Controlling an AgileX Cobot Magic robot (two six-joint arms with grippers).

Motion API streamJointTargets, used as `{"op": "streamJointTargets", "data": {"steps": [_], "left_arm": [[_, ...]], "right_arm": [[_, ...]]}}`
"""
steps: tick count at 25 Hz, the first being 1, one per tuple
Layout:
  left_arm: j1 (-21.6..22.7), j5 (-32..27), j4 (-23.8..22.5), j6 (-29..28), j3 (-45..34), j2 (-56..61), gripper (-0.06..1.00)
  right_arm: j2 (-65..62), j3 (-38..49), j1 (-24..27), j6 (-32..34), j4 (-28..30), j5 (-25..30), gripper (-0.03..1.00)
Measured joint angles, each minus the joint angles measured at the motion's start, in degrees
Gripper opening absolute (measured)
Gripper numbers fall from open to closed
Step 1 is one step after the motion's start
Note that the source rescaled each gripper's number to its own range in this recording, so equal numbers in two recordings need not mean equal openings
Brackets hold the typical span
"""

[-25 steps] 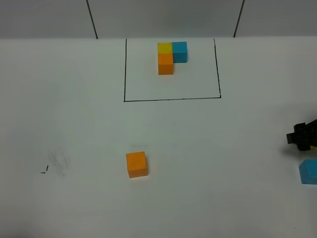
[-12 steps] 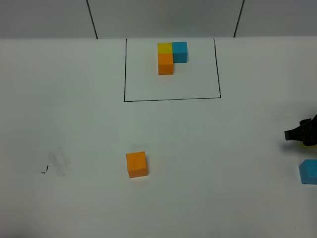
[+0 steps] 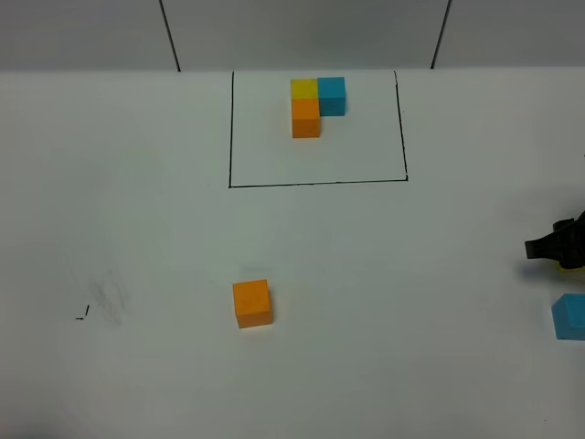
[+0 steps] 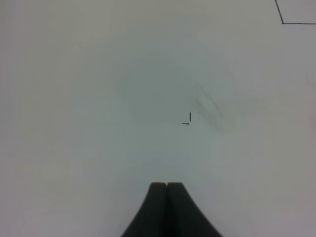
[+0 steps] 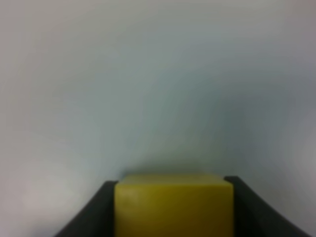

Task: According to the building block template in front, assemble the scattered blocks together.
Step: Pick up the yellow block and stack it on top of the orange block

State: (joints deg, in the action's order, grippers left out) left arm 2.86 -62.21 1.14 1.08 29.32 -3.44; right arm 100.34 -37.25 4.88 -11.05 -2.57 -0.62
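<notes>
The building block template (image 3: 315, 103) is a joined yellow, blue and orange trio inside a black drawn rectangle at the back. A loose orange cube (image 3: 252, 303) sits alone in the middle foreground. A loose sky blue cube (image 3: 570, 316) lies at the right edge. My right gripper (image 3: 556, 251) is at the right edge just behind the blue cube, shut on the yellow cube (image 5: 174, 205), which fills the space between its fingers in the right wrist view. My left gripper (image 4: 167, 186) is shut and empty over bare table; it is out of the high view.
A small black mark and a grey smudge (image 3: 101, 302) lie on the left of the white table; the same mark shows in the left wrist view (image 4: 188, 119). A corner of the drawn rectangle (image 4: 282, 22) shows there too.
The right gripper drew slightly to the right and settled a second ago; over the last half second nothing moved. The cubes on the table stayed put.
</notes>
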Motion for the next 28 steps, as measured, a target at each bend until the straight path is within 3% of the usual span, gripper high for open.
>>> {"op": "streamJointTargets", "data": {"steps": [7,12,16,22,28], "left_arm": [[0.0,0.0,0.0,0.0,0.0,0.0,0.00],[0.0,0.0,0.0,0.0,0.0,0.0,0.00],[0.0,0.0,0.0,0.0,0.0,0.0,0.00],[0.0,0.0,0.0,0.0,0.0,0.0,0.00],[0.0,0.0,0.0,0.0,0.0,0.0,0.00]], "right_arm": [[0.0,0.0,0.0,0.2,-0.2,-0.7,0.60],[-1.4,0.0,0.0,0.2,-3.5,0.6,0.60],[-7.6,-1.8,0.0,0.2,-5.8,6.6,0.60],[-19.0,-7.9,-0.7,0.2,-9.0,21.2,0.60],[-26.0,-9.0,-7.3,4.7,-10.2,23.1,0.60]]}}
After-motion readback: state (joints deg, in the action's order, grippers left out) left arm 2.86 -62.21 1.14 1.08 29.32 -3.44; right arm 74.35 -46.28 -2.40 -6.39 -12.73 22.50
